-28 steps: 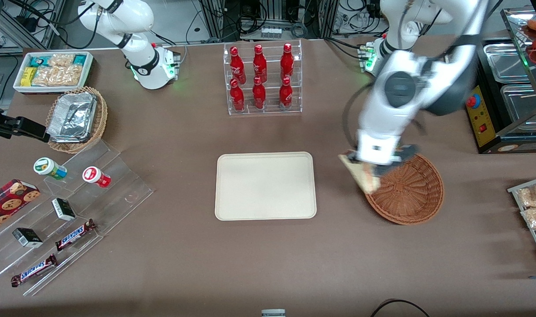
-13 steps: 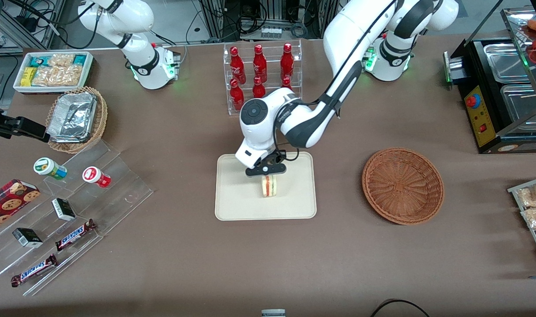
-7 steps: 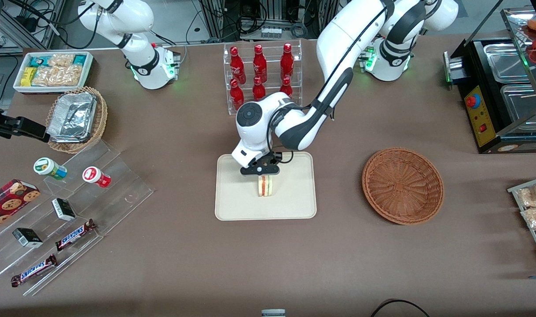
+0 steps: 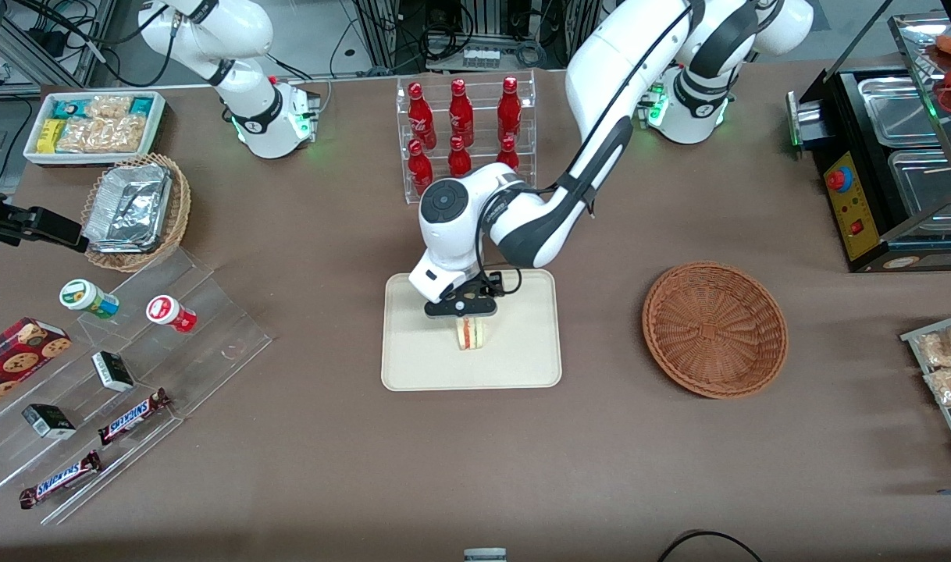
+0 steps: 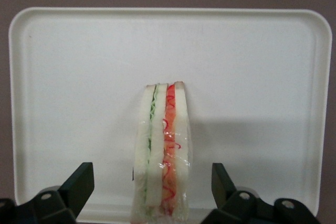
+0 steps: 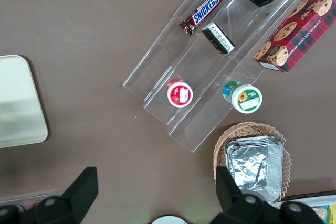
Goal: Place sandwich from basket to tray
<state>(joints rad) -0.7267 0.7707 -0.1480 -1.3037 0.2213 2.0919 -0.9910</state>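
one wrapped sandwich (image 5: 161, 150) stands on its edge near the middle of the cream tray (image 4: 522, 359), between the spread fingers (image 5: 79, 182) of the gripper (image 4: 461, 311), which touch neither side. the brown wicker basket (image 4: 715, 329) sits well apart.

The front view looks steeply down over the whole table; the left wrist view sits close above the flat cream-coloured rectangular tray (image 4: 522, 359) (image 5: 252, 51), between the open-fingered gripper (image 4: 461, 306) (image 5: 152, 192); the right wrist view catches 2 corners of the tray (image 6: 18, 108).
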